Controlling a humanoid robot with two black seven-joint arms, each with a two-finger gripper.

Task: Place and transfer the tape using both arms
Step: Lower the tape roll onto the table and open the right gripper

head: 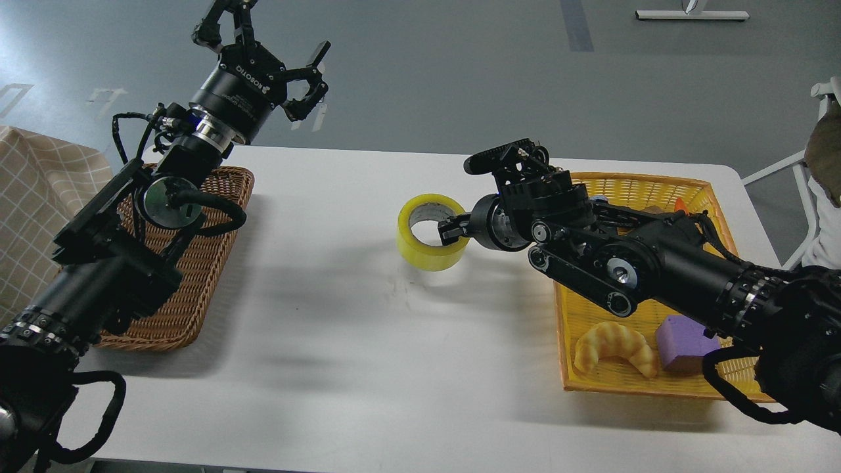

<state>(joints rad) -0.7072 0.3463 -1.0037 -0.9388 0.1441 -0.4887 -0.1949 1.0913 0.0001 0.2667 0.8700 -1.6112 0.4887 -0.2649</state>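
Observation:
The tape (424, 246), a wide yellow roll with a grey-white core, is near the middle of the white table (368, 341), low and close to the surface. My right gripper (452, 230) is shut on the roll's right rim, one finger inside the core. My right arm reaches in from the right over the yellow basket (591, 381). My left gripper (272, 56) is open and empty, raised high beyond the table's far left edge, above the brown wicker basket (197, 289).
The yellow basket at right holds a croissant toy (614, 347), a purple block (683, 341) and some small items partly hidden by my arm. A checked cloth (39, 197) lies at the far left. The table's right corner is rounded.

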